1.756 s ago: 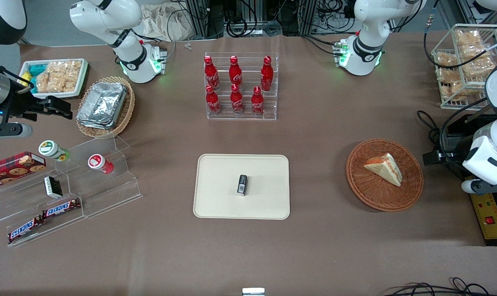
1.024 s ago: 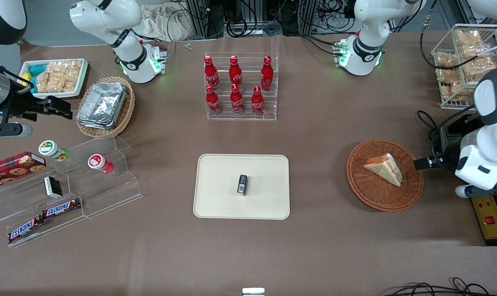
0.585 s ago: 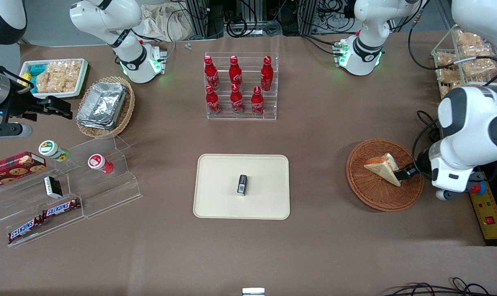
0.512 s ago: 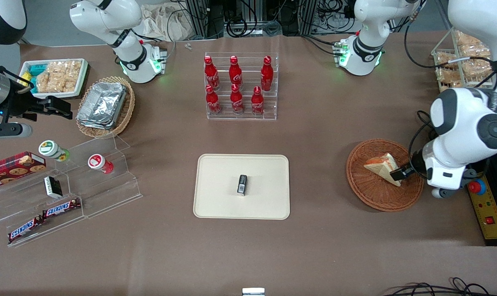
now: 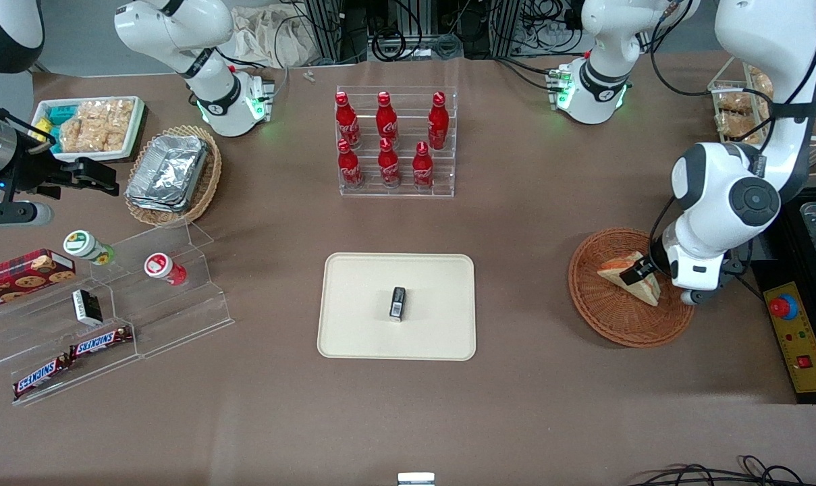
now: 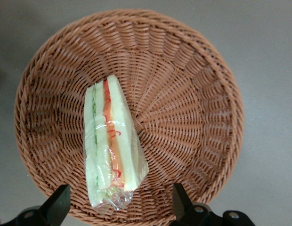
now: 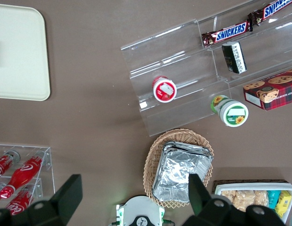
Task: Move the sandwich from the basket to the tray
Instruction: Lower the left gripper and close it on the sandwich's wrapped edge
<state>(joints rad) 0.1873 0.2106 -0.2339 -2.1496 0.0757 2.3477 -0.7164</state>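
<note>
Left wrist view: sandwich (image 6: pixel 109 146), wrapped in clear film, lay on edge in the basket (image 6: pixel 193 89); hand (image 6: pixel 120 207) hovered above it, fingers (image 6: pixel 59 205) spread apart, nothing held. Step judged: approach before grasp; next move calls for lowering astride the wedge, closing, then carrying toward the tray (image 5: pixel 360 331), which already bore a small dark packet (image 5: pixel 397 302).

6 red bottles (image 5: pixel 387 142) stand in a clear rack; foil containers (image 5: pixel 168 170) fill a tan basket.

The sandwich (image 5: pixel 629 277) lies in the basket (image 5: pixel 610 317). The gripper (image 5: pixel 640 270) hangs above it, fingers apart. The tray (image 5: pixel 360 331) sits toward the parked arm's end.
</note>
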